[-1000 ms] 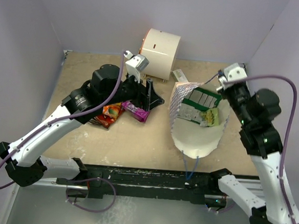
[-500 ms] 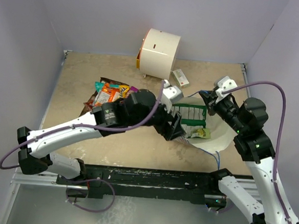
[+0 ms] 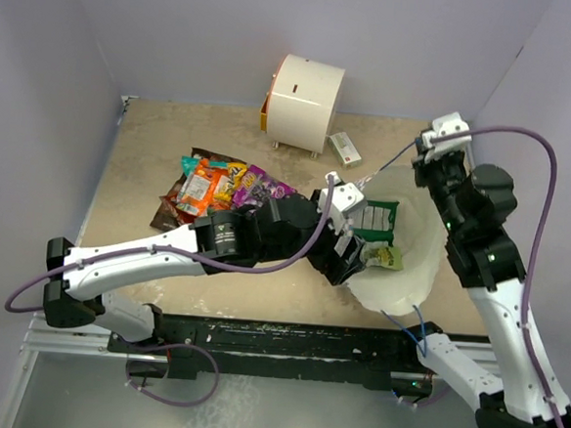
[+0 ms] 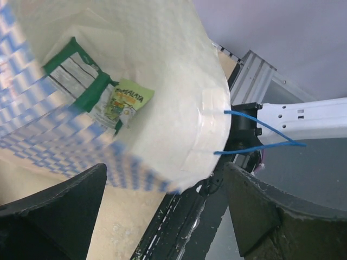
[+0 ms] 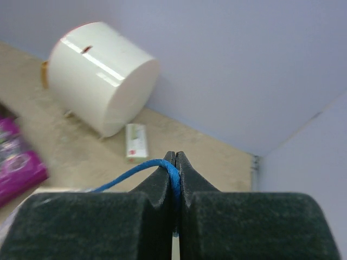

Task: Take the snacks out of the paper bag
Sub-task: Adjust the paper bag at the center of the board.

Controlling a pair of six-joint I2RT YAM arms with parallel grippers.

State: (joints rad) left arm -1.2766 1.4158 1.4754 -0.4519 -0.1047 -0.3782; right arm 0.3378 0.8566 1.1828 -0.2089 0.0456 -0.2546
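Only "…ALATA" reads clearly — on the yellow-green packet [image 4: 131, 96].

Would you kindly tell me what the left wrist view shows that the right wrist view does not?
Only the left wrist: the inside of the paper bag, holding a green-and-white packet and a small yellow-green packet. Only the right wrist: the white cylindrical appliance, small white box, and the right gripper pinching one blue string handle. Both: blue string handles.

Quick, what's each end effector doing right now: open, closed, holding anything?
Left end effector: open, empty, at the mouth of the paper bag.
Right end effector: closed on the bag's blue string handle.
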